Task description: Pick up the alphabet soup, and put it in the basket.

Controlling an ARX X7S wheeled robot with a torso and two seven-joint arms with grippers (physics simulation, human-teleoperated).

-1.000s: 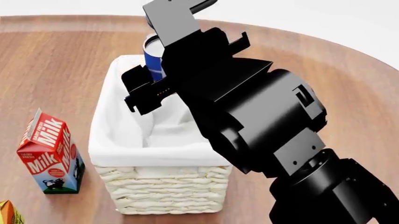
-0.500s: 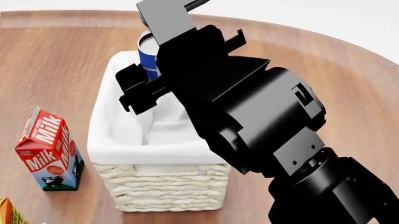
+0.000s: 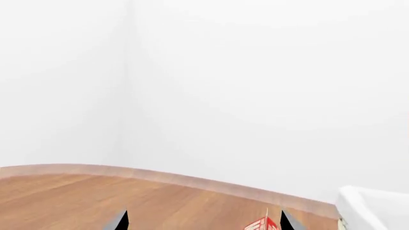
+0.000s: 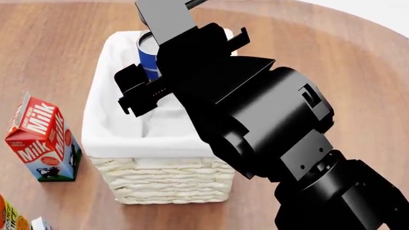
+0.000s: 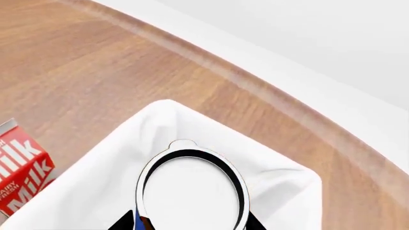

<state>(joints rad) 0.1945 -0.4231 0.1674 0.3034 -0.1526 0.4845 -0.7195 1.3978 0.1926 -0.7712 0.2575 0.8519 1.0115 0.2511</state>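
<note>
The alphabet soup (image 4: 147, 53), a blue-labelled can with a pale top (image 5: 190, 189), hangs upright over the far half of the basket (image 4: 163, 179). My right gripper (image 5: 188, 224) is shut on it, with a dark fingertip on each side of the can. The basket is cream wicker, and its white lining (image 5: 83, 191) surrounds the can in the right wrist view. Much of the basket's right side is hidden behind the right arm (image 4: 255, 120) in the head view. My left gripper (image 3: 204, 223) is open and holds nothing. It is out of the head view.
A red milk carton (image 4: 41, 139) stands on the round wooden table (image 4: 51, 57), left of the basket. It also shows in the wrist views (image 5: 19, 177) (image 3: 263, 224). An orange carton (image 4: 7, 215) pokes in at the lower left. The table edge (image 5: 275, 96) curves behind the basket.
The table and basket have slid up in the head view while the can barely moved in the frame. The can now sits further inside the basket's far rim.
</note>
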